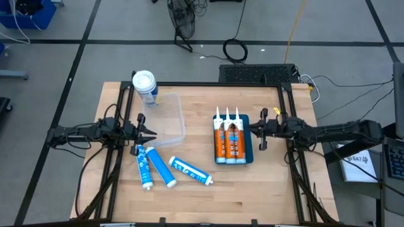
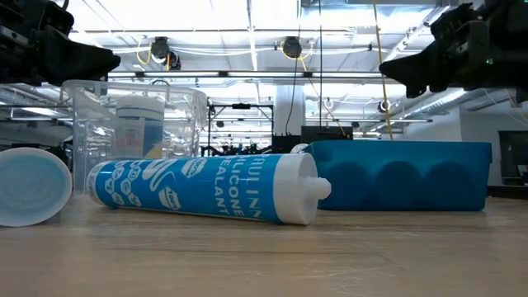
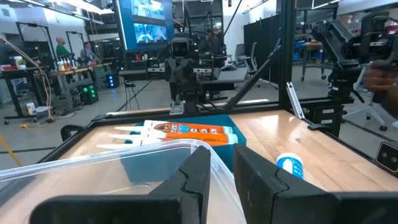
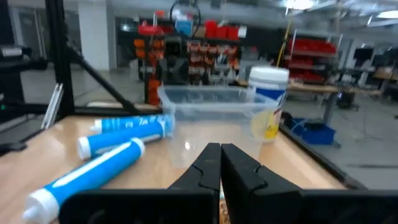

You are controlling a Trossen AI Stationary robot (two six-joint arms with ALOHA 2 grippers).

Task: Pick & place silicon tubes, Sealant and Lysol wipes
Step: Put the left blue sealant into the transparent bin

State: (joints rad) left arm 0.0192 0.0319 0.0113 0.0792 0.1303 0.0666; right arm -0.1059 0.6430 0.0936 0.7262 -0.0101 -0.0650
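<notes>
High view: Lysol wipes (image 1: 144,85) stand upright at the table's (image 1: 252,189) far edge, nearest the left gripper (image 1: 151,132). Left gripper's fingers part open, right gripper's pressed together, both empty; right gripper (image 1: 251,128) well apart.

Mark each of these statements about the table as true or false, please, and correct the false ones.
1. Three orange cartridges lie in the blue tray. True.
2. The Lysol wipes lie on their side inside the clear bin. False: the canister stands upright outside the bin, at its far corner.
3. Three blue tubes lie on the bare wood. True.
4. The left gripper holds a blue tube. False: it is part open and empty, hovering over the clear bin.
5. The right gripper is open. False: it is shut and empty, beside the blue tray.
</notes>
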